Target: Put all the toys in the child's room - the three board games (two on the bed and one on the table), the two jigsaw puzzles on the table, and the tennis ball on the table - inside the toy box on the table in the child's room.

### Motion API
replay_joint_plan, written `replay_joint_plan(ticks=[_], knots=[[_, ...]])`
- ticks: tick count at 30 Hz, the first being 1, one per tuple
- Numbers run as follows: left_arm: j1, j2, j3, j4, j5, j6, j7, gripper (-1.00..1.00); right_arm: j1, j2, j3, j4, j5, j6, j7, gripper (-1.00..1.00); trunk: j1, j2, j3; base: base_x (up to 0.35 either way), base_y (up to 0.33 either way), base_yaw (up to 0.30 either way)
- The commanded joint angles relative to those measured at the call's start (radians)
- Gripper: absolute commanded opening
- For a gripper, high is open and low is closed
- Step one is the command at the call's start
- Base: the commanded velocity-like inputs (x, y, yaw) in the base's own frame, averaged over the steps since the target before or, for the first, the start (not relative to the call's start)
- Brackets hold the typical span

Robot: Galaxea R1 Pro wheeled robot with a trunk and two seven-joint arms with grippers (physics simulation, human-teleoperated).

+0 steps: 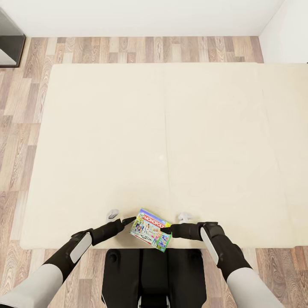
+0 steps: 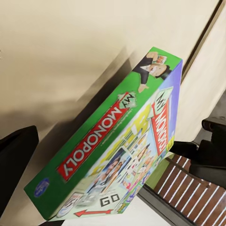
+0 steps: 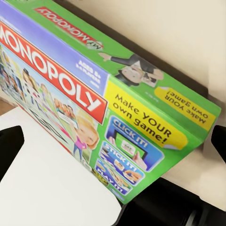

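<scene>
A green and white MONOPOLY board game [image 1: 150,229] sits at the near edge of the beige bed [image 1: 162,137], one corner reaching past that edge. My left gripper [image 1: 128,220] is at its left side and my right gripper [image 1: 165,231] at its right side, fingertips against or very close to the box. In the left wrist view the box [image 2: 113,155] stands tilted over its shadow, with one dark finger [image 2: 16,165] far off to the side. In the right wrist view the box [image 3: 94,103] lies between two spread fingers [image 3: 9,150]. Both grippers look open.
Wood-plank floor [image 1: 17,141] runs along the left and far sides of the bed. A dark-framed object [image 1: 10,40] stands at the far left, by the white wall [image 1: 141,17]. My dark base [image 1: 145,273] is right against the bed's near edge.
</scene>
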Motion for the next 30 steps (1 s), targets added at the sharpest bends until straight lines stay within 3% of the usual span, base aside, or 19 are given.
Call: replay_joint_plan(ticks=[1,30], knots=[[0.0,0.001,-0.004,0.0,0.007,0.004,0.003,1.0,0.0,0.0,0.0,0.0,-0.01,0.008,-0.004,1.0,0.001,-0.001,-0.001,0.0,0.0,0.0],[0.0,0.001,-0.004,0.0,0.004,0.003,0.003,1.0,-0.003,0.001,-0.002,0.004,-0.011,-0.014,-0.006,1.0,0.001,-0.001,-0.001,0.0,0.0,0.0]])
